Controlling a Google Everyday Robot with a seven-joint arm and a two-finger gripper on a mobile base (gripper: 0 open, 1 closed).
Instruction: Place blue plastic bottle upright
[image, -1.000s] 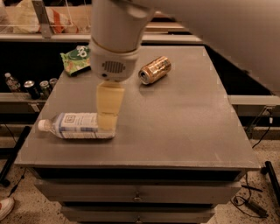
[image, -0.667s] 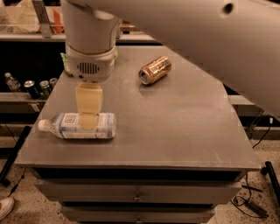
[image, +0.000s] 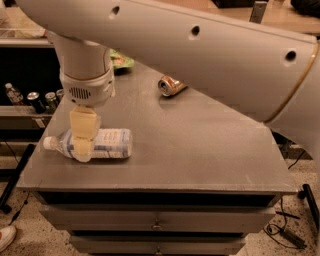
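Observation:
The blue plastic bottle (image: 109, 143) lies on its side near the front left of the grey table (image: 200, 150). Its white cap (image: 48, 143) points left and its pale blue-and-white label faces up. My gripper (image: 83, 150) hangs straight down from the white arm (image: 200, 55). Its cream tip sits over the bottle's shoulder, just right of the cap, and hides that part of the bottle. The bottle rests on the table.
A gold-orange soda can (image: 171, 85) lies on its side at the table's far middle. A green packet (image: 120, 61) lies at the far left, partly behind the arm. Dark cans (image: 37, 100) and a tiny bottle (image: 12, 93) stand on a low shelf to the left.
My gripper has moved left along the bottle, from its label end to its neck end, and lower. The bottle and can have not moved on the table.

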